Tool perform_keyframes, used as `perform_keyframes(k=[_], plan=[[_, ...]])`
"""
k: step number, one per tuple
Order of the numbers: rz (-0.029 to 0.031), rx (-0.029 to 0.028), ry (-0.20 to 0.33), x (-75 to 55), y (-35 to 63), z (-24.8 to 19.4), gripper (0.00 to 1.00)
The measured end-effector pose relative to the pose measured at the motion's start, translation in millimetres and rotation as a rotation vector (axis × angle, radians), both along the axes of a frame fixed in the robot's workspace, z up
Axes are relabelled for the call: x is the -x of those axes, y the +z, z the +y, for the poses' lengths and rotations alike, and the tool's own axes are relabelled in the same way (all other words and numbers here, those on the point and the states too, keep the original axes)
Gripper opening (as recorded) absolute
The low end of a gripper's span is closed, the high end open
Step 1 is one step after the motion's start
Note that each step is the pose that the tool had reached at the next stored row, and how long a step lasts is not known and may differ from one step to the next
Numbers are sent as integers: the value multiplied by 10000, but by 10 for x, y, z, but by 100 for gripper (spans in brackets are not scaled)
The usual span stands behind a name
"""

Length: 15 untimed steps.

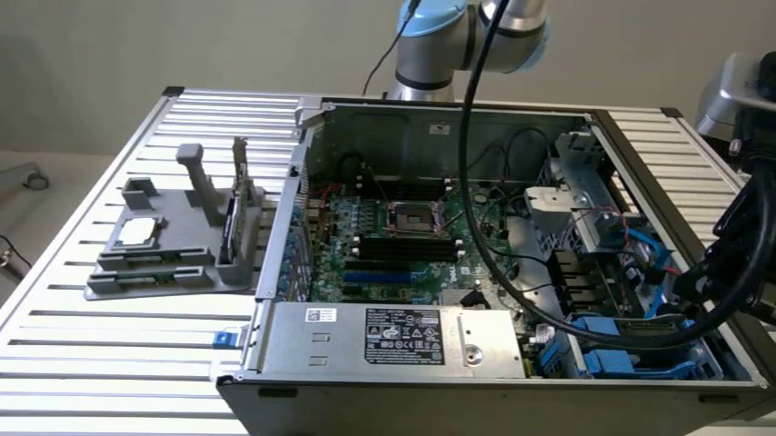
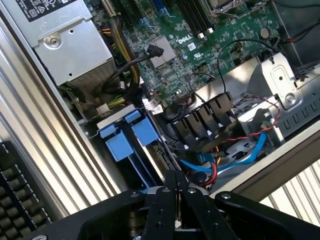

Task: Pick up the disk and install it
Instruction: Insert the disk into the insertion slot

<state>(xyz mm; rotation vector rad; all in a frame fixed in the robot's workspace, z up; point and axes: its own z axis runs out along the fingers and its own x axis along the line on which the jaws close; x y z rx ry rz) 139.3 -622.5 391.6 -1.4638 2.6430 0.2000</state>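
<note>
We find the disk (image 2: pixel 145 133) standing on its edge in the drive bay, at the near right corner of the computer case (image 1: pixel 401 116) in the exterior view. It shows us mostly its blue carrier (image 1: pixel 616 331); the silver face we cannot make out. A second blue carrier (image 2: pixel 115 148) sits just beside it, on the side of the power supply (image 2: pixel 75 50).

In the wrist view the blue rail of the disk runs toward the jaws and ends just beside them. The jaws are pressed together: the two dark fingertips (image 2: pixel 171 180) lie one against the other with no gap, and nothing is pinched between them. If the tips touch the carrier or the red and blue cables (image 2: pixel 235 150) near them, we cannot tell.

The arm (image 1: pixel 437 36) stands at the far side, behind the case. Its end (image 1: pixel 746 218) hangs over the near part of the case on the exterior view's right, and the wrist looks down into the bay. A thick black cable (image 1: pixel 485 227) hangs from the arm across the motherboard (image 1: pixel 388 245). The case rests on a slatted desk (image 1: pixel 122 354), and a grey holder (image 1: pixel 170 245) stands on the desk at the exterior view's left, well apart from the jaws.
</note>
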Motion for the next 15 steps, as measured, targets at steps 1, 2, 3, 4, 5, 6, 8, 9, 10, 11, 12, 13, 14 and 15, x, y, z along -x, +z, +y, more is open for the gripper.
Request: perform_keyframes(k=[1,2,3,4,5,6,8,9,10,11,12,13,14,15], plan=[[14,1,-113,0,1,0,14],[28,1,-227,0,1,0,14],[42,1,-340,0,1,0,14],[57,1,-453,0,2,0,14],[72,1,-573,0,2,0,14],[87,2,-686,0,3,0,14],[116,3,-916,0,3,0,14],[131,3,-1028,0,4,0,14],[145,3,-1141,0,4,0,14],[160,4,-1252,0,4,0,14],[175,5,-1364,0,5,0,14],[190,6,-1477,0,5,0,14],[206,8,-1597,0,5,0,14],[223,12,-1703,0,5,0,14]])
